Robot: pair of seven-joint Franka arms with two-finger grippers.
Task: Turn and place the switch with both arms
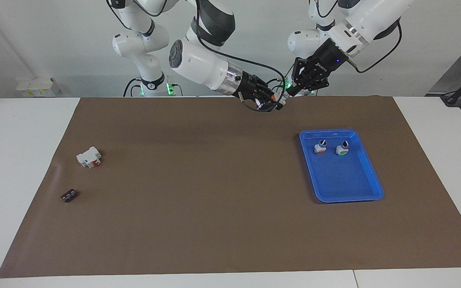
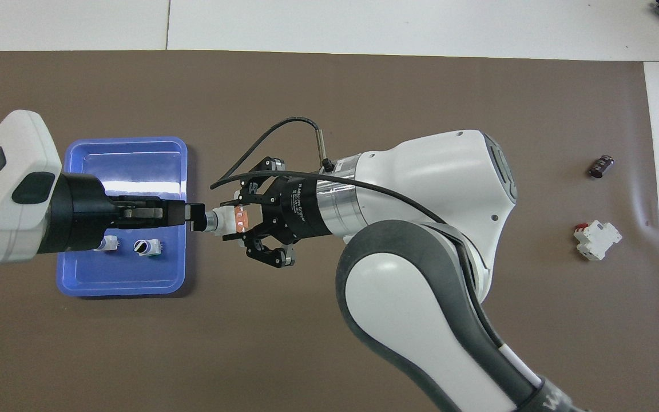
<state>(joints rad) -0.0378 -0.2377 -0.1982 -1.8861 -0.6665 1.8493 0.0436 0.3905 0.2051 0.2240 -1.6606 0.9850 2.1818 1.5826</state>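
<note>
Overhead view: right gripper (image 2: 237, 220) clamps the switch (image 2: 227, 220) while left gripper (image 2: 195, 217), pinching its knob, should twist gently, coaxially.

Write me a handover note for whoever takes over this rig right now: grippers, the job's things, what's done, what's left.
Right gripper: shut on the switch by its orange-red base, in the air beside the blue tray.
Left gripper: shut on the switch's black knob, over the tray's edge.
In the tray: two other switches, one red-based, one green-based.
Done: switch lifted, gripped by both arms.
Left: finish the knob turn, then place the switch, probably in the tray.
</note>
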